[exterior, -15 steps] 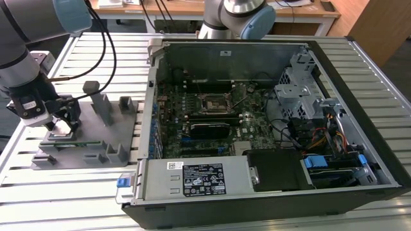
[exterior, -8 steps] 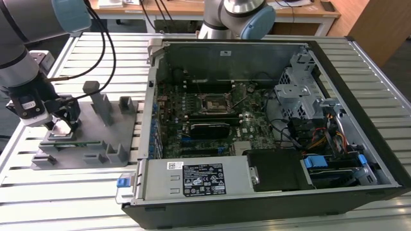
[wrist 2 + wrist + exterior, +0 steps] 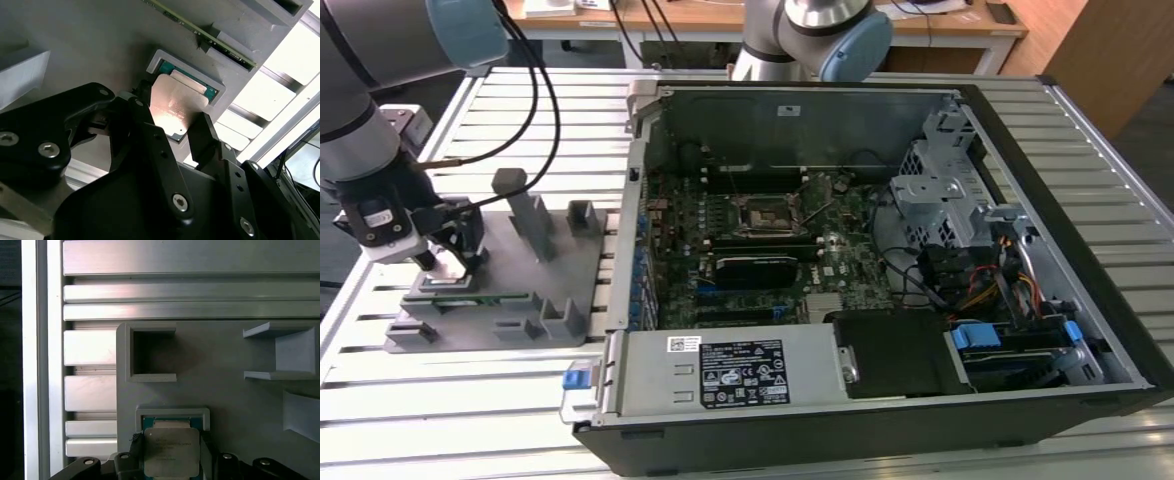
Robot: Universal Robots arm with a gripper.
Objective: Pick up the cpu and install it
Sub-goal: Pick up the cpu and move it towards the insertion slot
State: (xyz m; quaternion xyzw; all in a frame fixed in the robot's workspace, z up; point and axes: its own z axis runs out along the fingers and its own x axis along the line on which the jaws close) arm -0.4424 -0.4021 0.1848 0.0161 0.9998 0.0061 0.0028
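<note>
Fingers [image 3: 202,135] of the gripper [image 3: 175,114] press on two sides of the cpu [image 3: 176,97] and hold it. The cpu sits shiny side up at a small square pocket in the grey holder [image 3: 520,305]. A long green memory stick [image 3: 200,31] lies in a slot of the holder, near that pocket. In the exterior view the holder stands on the metal desk [image 3: 454,400], at the exterior view's left. Just beside it lies an open computer case [image 3: 1107,300]. The black socket [image 3: 765,215] on the board inside is well apart from the cpu.
</note>
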